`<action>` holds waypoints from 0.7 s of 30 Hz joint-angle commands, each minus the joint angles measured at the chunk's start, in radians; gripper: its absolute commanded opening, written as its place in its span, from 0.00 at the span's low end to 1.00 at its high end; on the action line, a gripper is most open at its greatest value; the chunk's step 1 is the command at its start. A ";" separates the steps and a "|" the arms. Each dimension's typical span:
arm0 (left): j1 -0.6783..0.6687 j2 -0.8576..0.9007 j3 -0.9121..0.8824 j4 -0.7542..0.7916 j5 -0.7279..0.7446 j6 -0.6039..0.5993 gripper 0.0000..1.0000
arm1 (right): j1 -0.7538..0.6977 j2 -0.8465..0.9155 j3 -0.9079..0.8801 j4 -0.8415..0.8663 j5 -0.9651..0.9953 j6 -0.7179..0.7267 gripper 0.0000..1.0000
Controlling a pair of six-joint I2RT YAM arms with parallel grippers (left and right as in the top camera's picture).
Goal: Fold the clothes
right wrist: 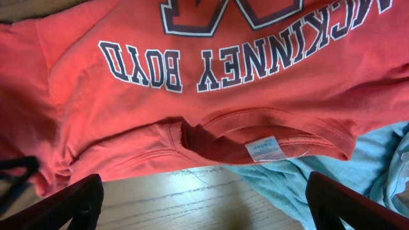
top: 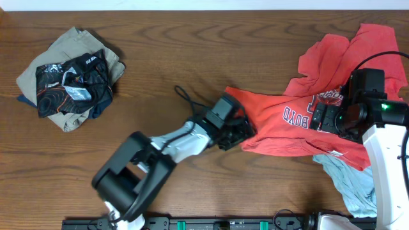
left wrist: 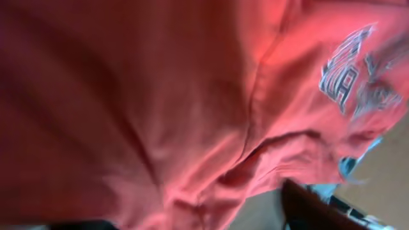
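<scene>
The clothes are a coral-red T-shirt (top: 281, 121) with dark lettering, lying crumpled at the right of the table. My left gripper (top: 238, 133) is at the shirt's left edge. In the left wrist view the red cloth (left wrist: 192, 96) fills the frame and bunches between the jaws of the left gripper (left wrist: 192, 217); one dark finger (left wrist: 307, 204) shows, and a firm grip cannot be made out. My right gripper (top: 319, 118) hovers over the lettering near the collar. The right gripper (right wrist: 204, 204) stands open over the shirt (right wrist: 128, 115).
A light blue garment (top: 351, 182) lies partly under the shirt at the lower right, also seen beside the collar (right wrist: 358, 166). A pile of folded khaki and black patterned garments (top: 67, 80) sits at the upper left. Brown wooden table (top: 192, 51) between them.
</scene>
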 commanded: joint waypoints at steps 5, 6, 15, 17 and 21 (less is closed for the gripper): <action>0.000 0.045 -0.013 0.030 -0.081 0.010 0.06 | -0.008 -0.007 0.011 -0.002 0.007 0.011 0.99; 0.016 0.033 -0.011 0.029 -0.077 0.038 0.06 | -0.010 -0.007 0.011 -0.001 0.007 0.011 0.99; 0.219 -0.288 0.128 0.022 0.028 0.171 0.06 | -0.018 -0.005 0.011 0.007 -0.024 -0.013 0.98; 0.260 -0.361 0.178 0.010 0.027 0.252 0.06 | -0.018 -0.005 0.011 0.008 -0.024 -0.026 0.97; 0.363 -0.465 0.199 -0.140 0.018 0.328 0.06 | -0.018 -0.005 0.010 -0.001 -0.034 -0.066 0.95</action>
